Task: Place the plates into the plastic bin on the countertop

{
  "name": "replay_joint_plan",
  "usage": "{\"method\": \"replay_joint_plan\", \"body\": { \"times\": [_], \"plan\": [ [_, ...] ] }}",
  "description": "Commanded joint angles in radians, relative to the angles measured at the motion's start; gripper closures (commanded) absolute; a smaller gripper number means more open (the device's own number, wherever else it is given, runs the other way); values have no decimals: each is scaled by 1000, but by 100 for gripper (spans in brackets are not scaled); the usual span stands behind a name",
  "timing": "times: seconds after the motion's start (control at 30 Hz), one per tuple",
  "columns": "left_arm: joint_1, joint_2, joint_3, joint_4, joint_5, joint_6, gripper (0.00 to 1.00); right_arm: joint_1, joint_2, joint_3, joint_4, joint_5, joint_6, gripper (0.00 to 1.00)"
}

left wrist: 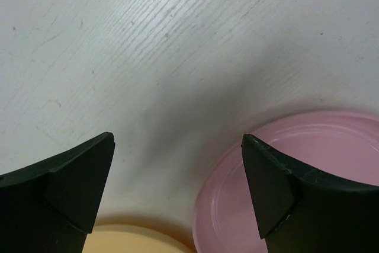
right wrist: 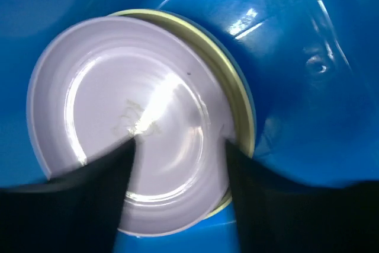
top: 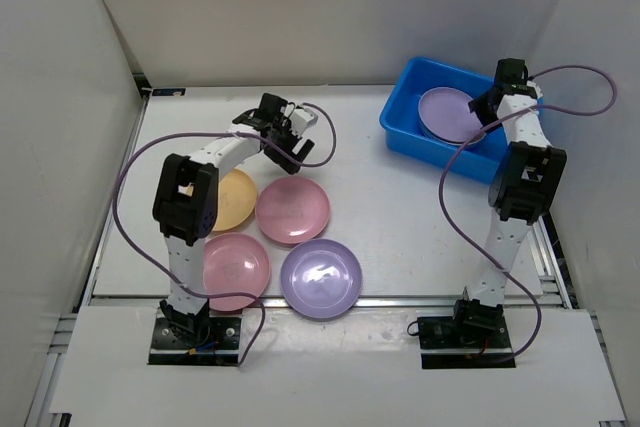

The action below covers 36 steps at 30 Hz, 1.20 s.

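Several plates lie on the white countertop [top: 370, 197]: a yellow-orange plate [top: 238, 202], a pink plate [top: 293, 210], a second pink plate [top: 237, 269] and a purple plate [top: 321, 278]. The blue plastic bin [top: 405, 132] stands at the back right. In it a purple plate [top: 445, 112] lies on a cream plate whose rim [right wrist: 237, 105] shows beneath the purple plate [right wrist: 136, 87]. My left gripper [top: 290, 142] is open and empty over bare countertop, just beyond the pink plate [left wrist: 331, 146] and the yellow-orange plate [left wrist: 130, 241]. My right gripper [right wrist: 180, 141] is open and empty above the plates inside the bin [right wrist: 296, 57].
White walls stand on the left, back and right. A metal rail [top: 400, 299] runs along the front edge, near the purple and pink plates. Purple cables [top: 135, 217] loop from both arms. The bin's right wall is close to the right arm [top: 520, 187].
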Motion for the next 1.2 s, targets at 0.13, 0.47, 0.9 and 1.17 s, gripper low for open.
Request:
{"method": "replay_joint_plan", "body": {
  "times": [0.13, 0.47, 0.9, 1.17],
  "plan": [
    [4, 83, 122, -41, 37, 105, 1, -3, -35, 34, -9, -56, -45, 16],
    [25, 170, 167, -156, 208, 200, 2, 48, -290, -150, 43, -79, -203, 12],
    [82, 139, 265, -207, 386, 139, 6, 95, -419, -242, 25, -28, -252, 12],
    [107, 36, 95, -207, 420, 166, 4, 125, -483, -359, 31, -10, -258, 11]
  ]
}}
